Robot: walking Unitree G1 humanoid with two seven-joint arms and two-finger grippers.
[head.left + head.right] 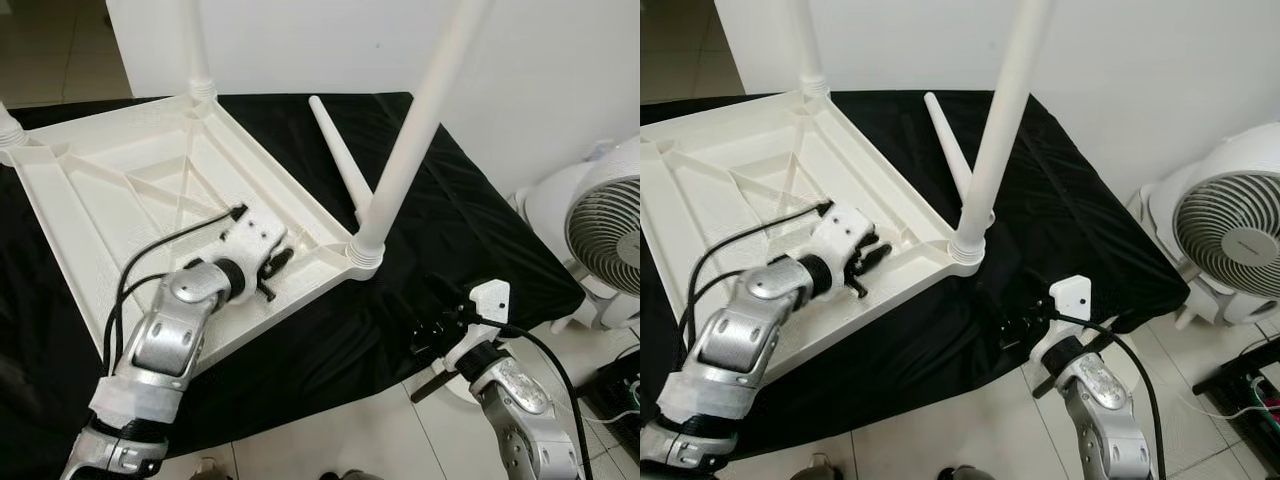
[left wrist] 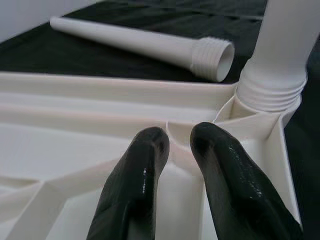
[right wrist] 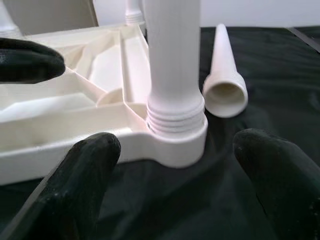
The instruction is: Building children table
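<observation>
Upside down on the black-draped desk, the white tabletop already carried legs in at least three corner sockets, the nearest leg standing upright, while one loose leg lay just beside it, apparently still to be fitted. At left, the left gripper moved just above an inner rib, its fingers nearly closed. At right, the right gripper hung spread wide, holding nothing, near the fitted corner.

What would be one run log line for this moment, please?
left gripper: empty, above tabletop rib | right gripper: open, facing screwed-in leg | loose leg: lying on black cloth
</observation>
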